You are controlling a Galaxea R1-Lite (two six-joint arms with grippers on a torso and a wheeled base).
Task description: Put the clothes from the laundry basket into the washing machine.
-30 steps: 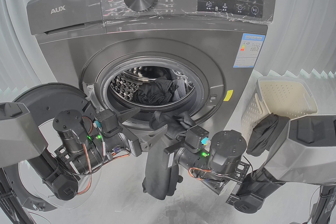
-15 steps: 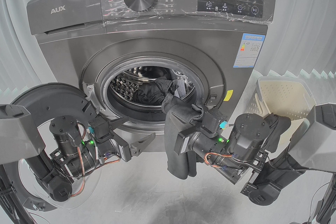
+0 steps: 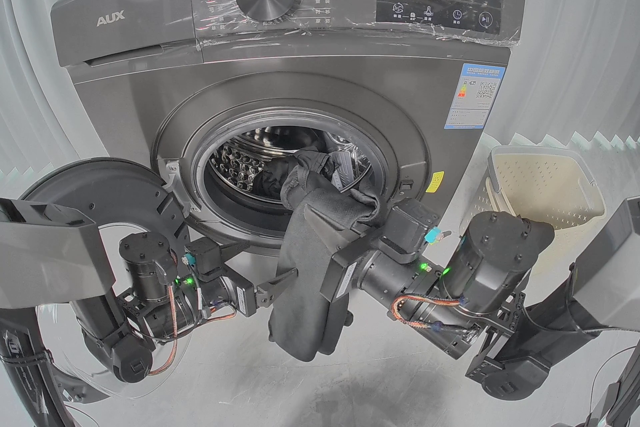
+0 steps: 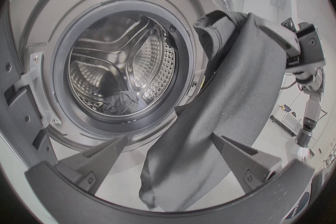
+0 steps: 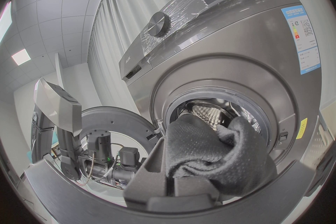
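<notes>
**Loading the drum, right arm presenting.** The washing machine (image 3: 133,108) stands with its door (image 3: 100,195) swung fully aside to the robot's left, which leaves the round opening free for both arms. The laundry basket (image 3: 547,181) stands just beside the machine on the robot's right, within that arm's reach.

The right pincer (image 3: 347,235) is closed tight on the dark garment (image 3: 307,275), gripping it near its upper end. The bunched top of the cloth lies at the lip of the opening, while the long remainder hangs down in front of the machine, clear of the floor. Holding it high in this way probably lets the trailing length follow over the rim instead of snagging.

Other dark clothes (image 3: 293,171) already lie inside the drum (image 3: 233,165).

The left pincer (image 3: 260,265) sits low before the opening, jaws spread wide and holding nothing. The hanging cloth lies near its fingers, though contact cannot be judged. It seems placed to gather up that tail.
</notes>
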